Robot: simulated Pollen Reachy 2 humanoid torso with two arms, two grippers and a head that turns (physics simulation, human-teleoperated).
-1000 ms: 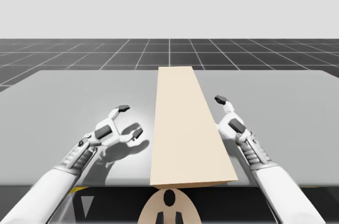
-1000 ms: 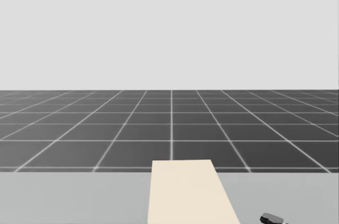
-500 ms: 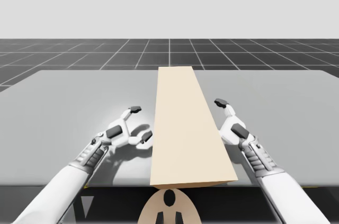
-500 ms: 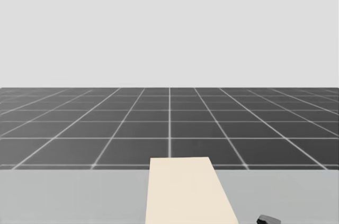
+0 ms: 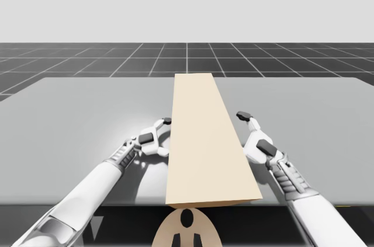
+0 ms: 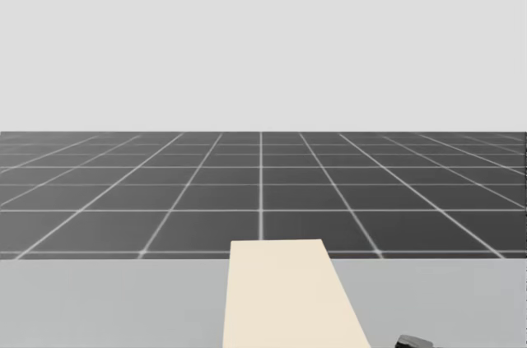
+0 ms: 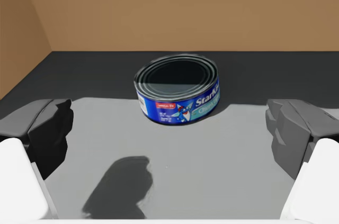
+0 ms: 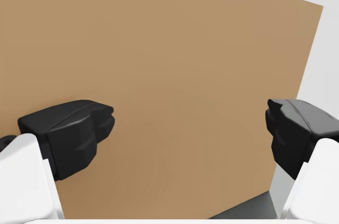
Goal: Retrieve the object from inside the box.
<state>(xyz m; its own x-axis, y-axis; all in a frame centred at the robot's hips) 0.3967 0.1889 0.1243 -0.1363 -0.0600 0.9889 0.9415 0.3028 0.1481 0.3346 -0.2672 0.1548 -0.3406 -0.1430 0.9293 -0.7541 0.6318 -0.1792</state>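
I see a flat grey worktop (image 5: pixel 76 124) with a matte top. Its far edge runs straight against a dark floor (image 5: pixel 70 63) ruled with thin white grid lines that reach a level horizon. Above that stands a plain pale grey backdrop (image 5: pixel 187 2). The light is soft and even.

The box (image 5: pixel 204 142) is a long, narrow, pale tan block lying flat down the middle of the bench (image 5: pixel 87 112), its top face plain and unbroken (as seen from above). Inside it, a short round blue can (image 7: pixel 177 89) with a dark top stands on its flat end. Brown inner walls rise behind it and at one side, apart from it.
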